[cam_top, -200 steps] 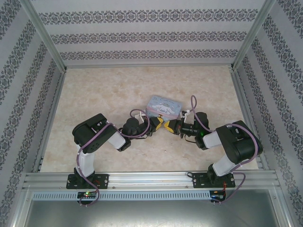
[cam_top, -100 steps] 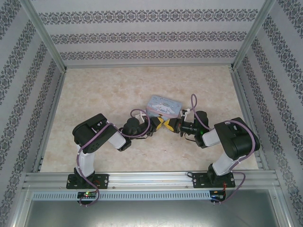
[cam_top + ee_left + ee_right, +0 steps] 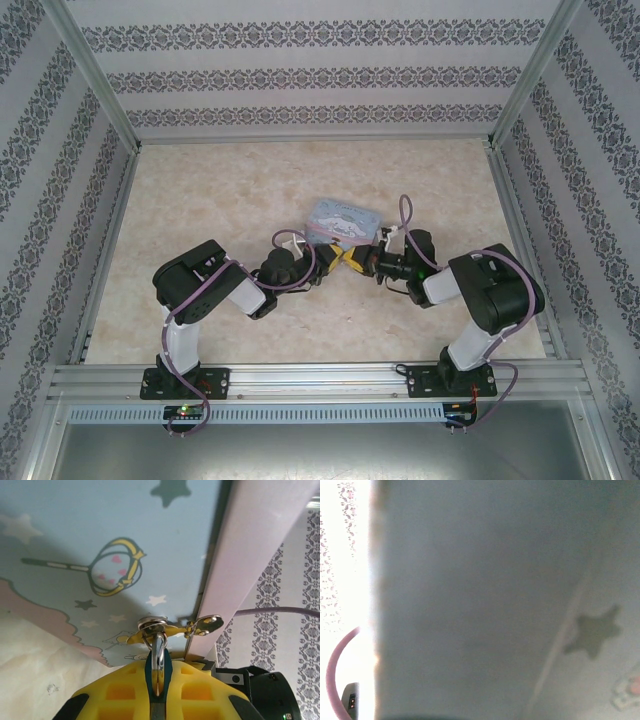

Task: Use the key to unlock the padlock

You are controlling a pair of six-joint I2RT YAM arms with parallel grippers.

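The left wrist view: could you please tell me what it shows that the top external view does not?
The left wrist view adds the padlock close up: its teal body is clamped in the left arm's jaws between yellow pads, and its metal shackle reaches up into the tin's latch. The top external view adds the marble-patterned table, the left arm and right arm bent inward, and the right arm's jaws meeting the left's at the tin's near edge. Both share the pale blue cartoon tin and the yellow pads against it.
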